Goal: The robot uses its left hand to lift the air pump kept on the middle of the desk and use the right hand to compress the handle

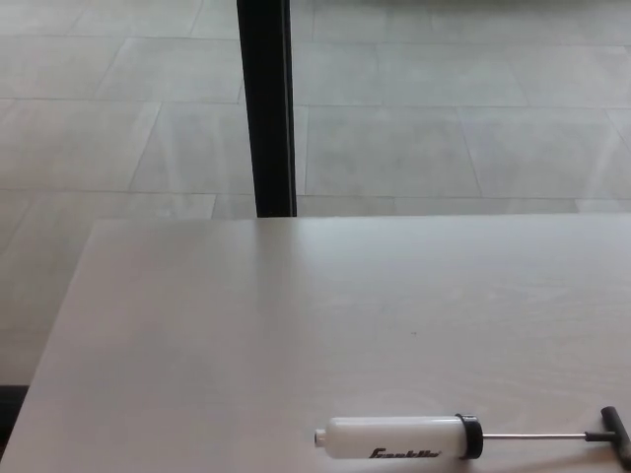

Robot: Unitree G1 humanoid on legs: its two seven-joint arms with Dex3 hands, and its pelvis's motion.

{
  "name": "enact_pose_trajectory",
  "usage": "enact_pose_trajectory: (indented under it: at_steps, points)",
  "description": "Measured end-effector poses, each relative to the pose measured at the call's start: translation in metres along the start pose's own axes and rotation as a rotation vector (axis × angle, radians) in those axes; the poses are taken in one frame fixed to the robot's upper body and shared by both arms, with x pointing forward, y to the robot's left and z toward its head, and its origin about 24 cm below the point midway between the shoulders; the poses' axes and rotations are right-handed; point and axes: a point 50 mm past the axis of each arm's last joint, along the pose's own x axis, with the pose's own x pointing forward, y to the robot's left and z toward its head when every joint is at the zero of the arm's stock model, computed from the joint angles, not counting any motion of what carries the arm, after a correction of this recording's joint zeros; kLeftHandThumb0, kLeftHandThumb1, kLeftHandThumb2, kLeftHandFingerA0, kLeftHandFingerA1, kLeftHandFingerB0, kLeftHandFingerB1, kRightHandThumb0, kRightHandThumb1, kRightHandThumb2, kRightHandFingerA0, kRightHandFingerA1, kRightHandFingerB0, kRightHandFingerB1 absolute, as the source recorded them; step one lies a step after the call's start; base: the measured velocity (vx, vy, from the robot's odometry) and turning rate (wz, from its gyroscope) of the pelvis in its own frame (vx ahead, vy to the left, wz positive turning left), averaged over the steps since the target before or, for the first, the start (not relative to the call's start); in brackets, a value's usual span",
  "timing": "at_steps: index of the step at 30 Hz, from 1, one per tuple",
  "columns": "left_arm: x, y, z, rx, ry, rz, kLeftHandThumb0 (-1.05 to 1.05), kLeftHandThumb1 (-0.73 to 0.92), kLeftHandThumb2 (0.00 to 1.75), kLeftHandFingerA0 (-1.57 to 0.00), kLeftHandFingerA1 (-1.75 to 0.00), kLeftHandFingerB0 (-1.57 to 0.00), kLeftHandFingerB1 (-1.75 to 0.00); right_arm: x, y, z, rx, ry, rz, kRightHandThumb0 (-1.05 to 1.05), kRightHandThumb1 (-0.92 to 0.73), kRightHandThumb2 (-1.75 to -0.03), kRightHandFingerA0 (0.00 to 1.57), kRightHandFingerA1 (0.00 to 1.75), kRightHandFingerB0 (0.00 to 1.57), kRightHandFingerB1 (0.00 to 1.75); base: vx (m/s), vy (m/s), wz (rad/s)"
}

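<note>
A pale tabletop [246, 325] is shown before a tiled floor [444, 99] and a black post [266, 108]. The air pump [394, 438] lies flat near the front edge, handle [613, 435] drawn out rightward. No fingers are visible.

Bench [246, 335]: broad pale top, bare across its left, middle and far parts. Sole obstacle: air pump [394, 438], lying flat at the near edge, right of centre, rod and black T-handle [616, 435] drawn out rightward. Black post [266, 103]: upright beyond the far edge, apart from the pump. No fingers in view.
</note>
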Motion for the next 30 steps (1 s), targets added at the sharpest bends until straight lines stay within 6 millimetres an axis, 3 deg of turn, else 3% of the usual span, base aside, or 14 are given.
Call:
enact_pose_trajectory:
  at_steps: [2, 3, 4, 7, 8, 9, 10, 12, 13, 14, 15, 17, 18, 30]
  points:
    - [-0.002, 0.01, 0.0, -0.074, -0.004, 0.014, -0.61, 0.56, 0.88, -0.46, -0.61, -0.35, -0.52, -0.001, -0.014, 0.005, 0.079, -0.032, -0.04, -0.88, -0.88, -0.66, 0.36, 0.76, 0.23, 0.52, 0.0, 0.0, 0.0]
    - [-0.003, 0.012, -0.001, -0.095, -0.005, 0.017, -0.53, 0.71, 0.61, -0.29, -0.51, -0.27, -0.39, -0.002, -0.018, 0.007, 0.107, -0.043, -0.054, -0.88, -0.69, -1.11, 0.25, 0.69, 0.03, 0.51, 0.0, 0.0, 0.0]
    - [-0.003, 0.014, -0.001, -0.129, -0.01, 0.021, -0.6, 0.54, 0.91, -0.32, -0.61, -0.19, -0.49, -0.002, -0.022, 0.009, 0.137, -0.055, -0.068, -0.86, -0.7, -1.1, 0.19, 0.67, 0.05, 0.46, 0.0, 0.0, 0.0]
    - [-0.005, 0.022, 0.003, -0.243, -0.041, 0.043, -0.64, 0.69, 0.6, -0.2, -0.52, -0.24, -0.4, -0.003, -0.041, 0.02, 0.214, -0.098, -0.12, -0.9, -0.68, -1.1, 0.14, 0.71, 0.02, 0.45, 0.0, 0.0, 0.0]
    - [-0.005, 0.025, 0.007, -0.279, -0.058, 0.05, -0.69, 0.7, 0.61, -0.13, -0.53, -0.19, -0.4, -0.004, -0.048, 0.026, 0.234, -0.118, -0.138, -0.94, -0.89, -0.66, 0.01, 0.84, 0.02, 0.52, 0.0, 0.0, 0.0]
    - [-0.005, 0.028, 0.012, -0.328, -0.086, 0.056, -0.69, 0.7, 0.61, -0.13, -0.53, -0.19, -0.4, -0.004, -0.058, 0.036, 0.263, -0.149, -0.166, -0.94, -0.89, -0.66, 0.01, 0.84, 0.02, 0.52, 0.0, 0.0, 0.0]
    - [-0.006, 0.03, 0.017, -0.357, -0.109, 0.06, -0.66, 0.72, 0.61, -0.16, -0.51, -0.2, -0.39, -0.005, -0.064, 0.043, 0.284, -0.174, -0.182, -0.92, -0.7, -1.15, 0.0, 0.53, 0.08, 0.42, 0.0, 0.0, 0.0]
    - [-0.007, 0.035, 0.033, -0.415, -0.175, 0.066, -0.67, 0.72, 0.61, -0.29, -0.65, -0.32, -0.51, -0.005, -0.077, 0.062, 0.332, -0.237, -0.211, -0.9, -0.71, -1.14, 0.02, 0.59, 0.07, 0.47, 0.0, 0.0, 0.0]
    - [-0.008, 0.039, 0.046, -0.431, -0.221, 0.071, -0.66, 0.72, 0.62, -0.18, -0.59, -0.25, -0.42, -0.006, -0.084, 0.074, 0.346, -0.276, -0.223, -0.91, -0.92, -0.72, 0.0, 0.77, 0.05, 0.51, 0.0, 0.0, 0.0]
    - [-0.01, 0.041, 0.058, -0.445, -0.26, 0.072, -0.37, 0.5, 1.04, -0.02, -0.53, 0.0, -0.49, -0.007, -0.089, 0.085, 0.354, -0.307, -0.232, -0.89, -0.92, -0.74, 0.0, 0.7, 0.02, 0.42, 0.0, 0.0, 0.0]
    - [-0.014, 0.046, 0.081, -0.452, -0.34, 0.071, -0.65, 0.79, 0.63, -0.17, -0.41, -0.25, -0.36, -0.009, -0.096, 0.104, 0.361, -0.369, -0.242, -0.81, -0.7, -1.13, 0.07, 0.62, 0.0, 0.42, 0.0, 0.0, 0.0]
    - [-0.023, 0.051, 0.119, -0.412, -0.469, 0.07, -0.65, 0.79, 0.63, -0.17, -0.41, -0.25, -0.36, -0.014, -0.103, 0.135, 0.358, -0.469, -0.246, -0.81, -0.7, -1.13, 0.07, 0.62, 0.0, 0.42, 0.0, 0.0, 0.0]
    - [-0.028, 0.052, 0.136, -0.389, -0.531, 0.067, -0.63, 0.75, 0.63, -0.26, -0.4, -0.3, -0.34, -0.016, -0.105, 0.149, 0.358, -0.513, -0.244, -0.93, -0.92, -0.7, 0.11, 0.66, 0.05, 0.44, 0.0, 0.0, 0.0]
    - [-0.103, 0.0, 0.275, -0.196, -1.076, -0.09, -0.71, 0.67, 0.6, -0.32, -0.44, -0.34, -0.37, -0.042, -0.081, 0.238, 0.281, -0.84, -0.156, -0.84, -0.91, -0.68, 0.13, 0.5, 0.21, 0.36, 0.0, 0.0, 0.0]
